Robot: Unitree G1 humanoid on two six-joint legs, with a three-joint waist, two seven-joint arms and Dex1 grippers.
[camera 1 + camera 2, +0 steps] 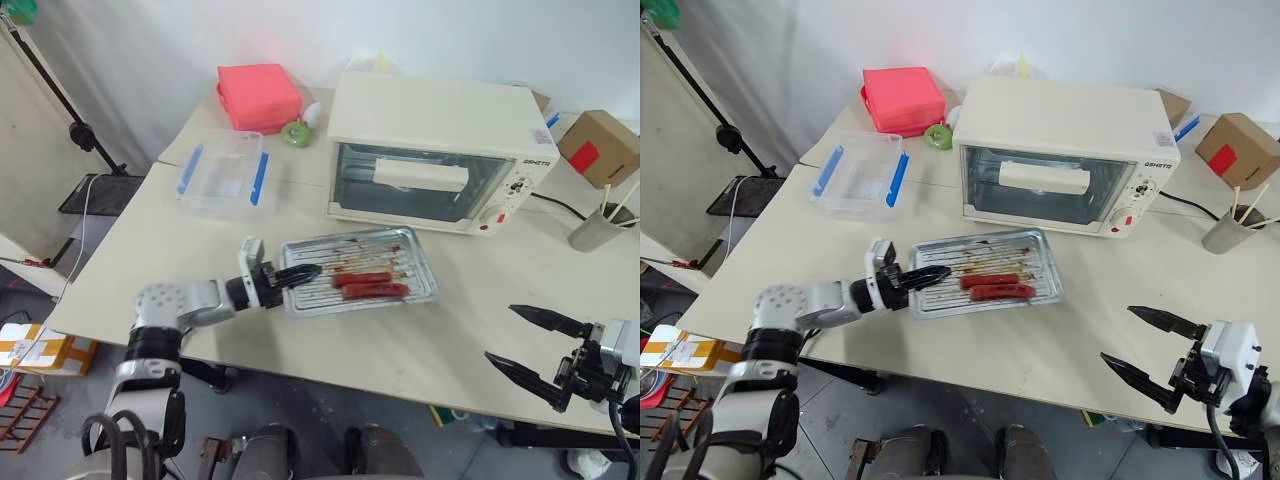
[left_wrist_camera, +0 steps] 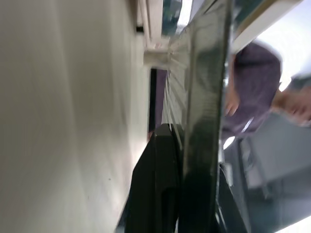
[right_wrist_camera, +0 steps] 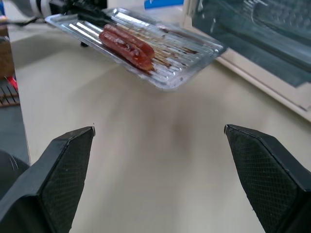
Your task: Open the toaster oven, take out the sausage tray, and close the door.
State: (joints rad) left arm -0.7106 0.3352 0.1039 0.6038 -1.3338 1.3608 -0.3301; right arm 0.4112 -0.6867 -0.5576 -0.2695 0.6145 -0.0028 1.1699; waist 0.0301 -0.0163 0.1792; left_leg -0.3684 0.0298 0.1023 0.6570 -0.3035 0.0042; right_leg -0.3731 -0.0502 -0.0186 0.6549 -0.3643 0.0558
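The cream toaster oven (image 1: 430, 120) stands at the back of the table, and its dark glass door (image 1: 400, 195) with the cream bar handle (image 1: 420, 177) is shut. In front of it is the sausage tray (image 1: 425, 285), shiny metal with two red sausages (image 1: 370, 285). My left gripper (image 1: 303, 274) is shut on the tray's left rim (image 2: 204, 121). From the right wrist view the tray (image 3: 165, 73) looks slightly raised off the tabletop. My right gripper (image 1: 500, 332) hangs open and empty over the table's front right edge, well apart from the tray; its fingers (image 3: 68, 165) are spread wide.
A clear plastic box with blue clips (image 1: 222, 170) sits left of the oven, with a red box (image 1: 258, 95) and a small green thing (image 1: 296, 133) behind it. A cardboard box (image 1: 598, 147) and a cup of sticks (image 1: 595, 230) stand at far right. A person (image 2: 252, 92) is beyond the table.
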